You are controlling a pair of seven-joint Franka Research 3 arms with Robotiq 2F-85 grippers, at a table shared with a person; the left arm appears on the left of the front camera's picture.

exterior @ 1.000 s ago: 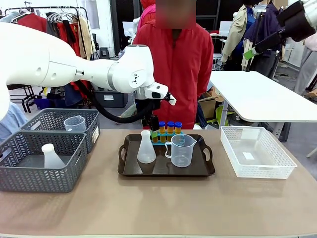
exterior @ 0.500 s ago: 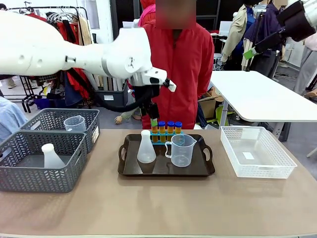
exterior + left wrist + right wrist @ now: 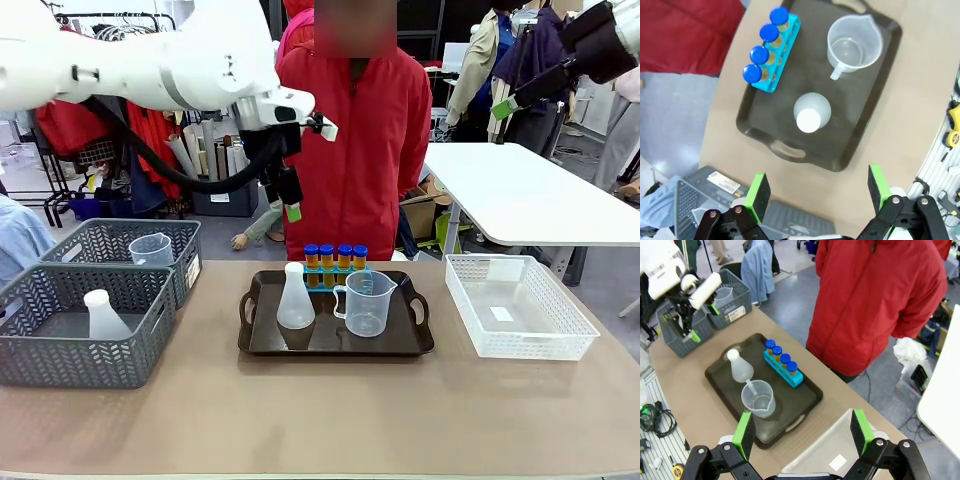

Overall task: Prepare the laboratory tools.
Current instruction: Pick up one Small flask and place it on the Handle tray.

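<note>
Left fingers (image 3: 815, 192) released, empty, high above counter (image 3: 320, 420). Below them on tray (image 3: 875, 130): 4 tubes (image 3: 765, 47) in rack, beaker (image 3: 855, 46), flask (image 3: 811, 114). Right fingers (image 3: 802, 432) released, empty, far overhead. I judge tray set complete; next: check grey baskets (image 3: 80, 330) beside left fingers for spare flask.

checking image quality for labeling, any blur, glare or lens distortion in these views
Front view: sharp, even light, soft shadow under the tray. Left wrist view: wide-angle bending at the table edge, tubes crisp. Right wrist view: clear, beaker readable, no strong glare.
</note>
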